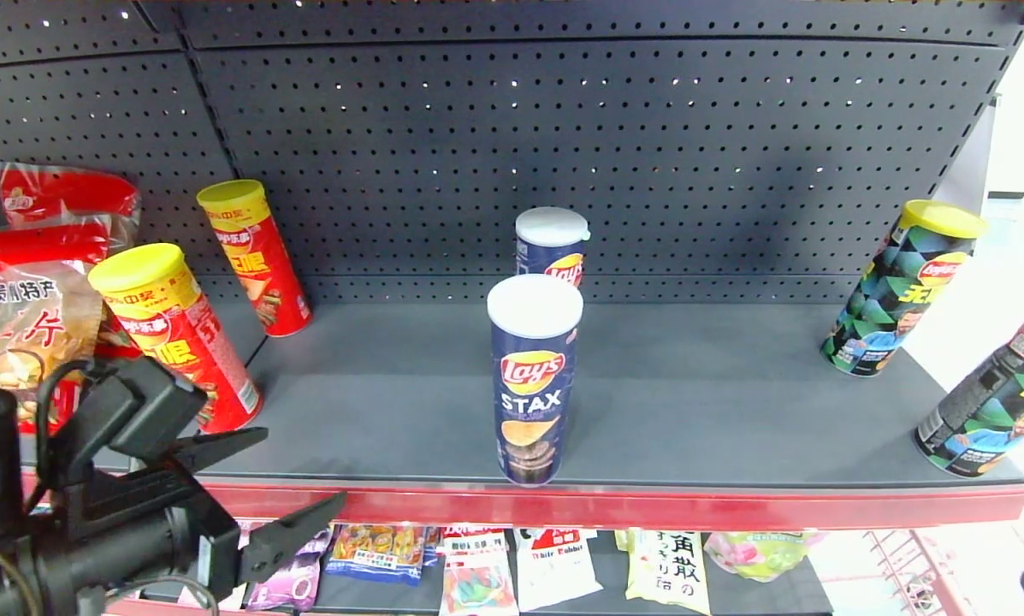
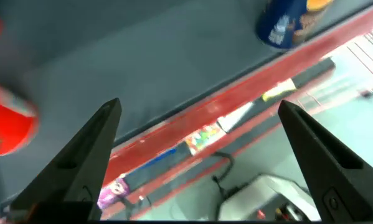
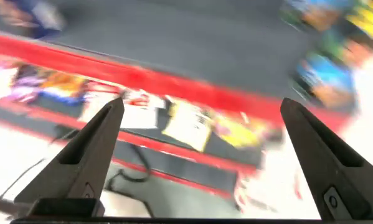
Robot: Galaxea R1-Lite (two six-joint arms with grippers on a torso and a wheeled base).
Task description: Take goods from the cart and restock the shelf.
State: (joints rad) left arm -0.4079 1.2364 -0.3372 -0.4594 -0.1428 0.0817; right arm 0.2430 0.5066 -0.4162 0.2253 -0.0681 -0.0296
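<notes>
Two blue chip cans with white lids stand mid-shelf, one (image 1: 535,380) at the front edge and one (image 1: 552,245) behind it. Red cans with yellow lids (image 1: 176,337) (image 1: 255,257) stand at the left; green-black cans (image 1: 903,288) (image 1: 995,398) stand at the right. My left gripper (image 1: 285,479) hangs open and empty before the shelf's red front lip (image 1: 614,506), below and left of the front blue can; in the left wrist view the left gripper (image 2: 195,130) frames that lip (image 2: 174,134) and the blue can (image 2: 292,22). My right gripper (image 3: 202,127) is open and empty in front of the shelf, near its right end.
Red snack bags (image 1: 37,282) sit at the shelf's far left. A lower shelf holds several snack packets (image 1: 554,565). The perforated back panel (image 1: 563,137) closes the rear. Bare shelf surface (image 1: 700,402) lies between the blue and green cans.
</notes>
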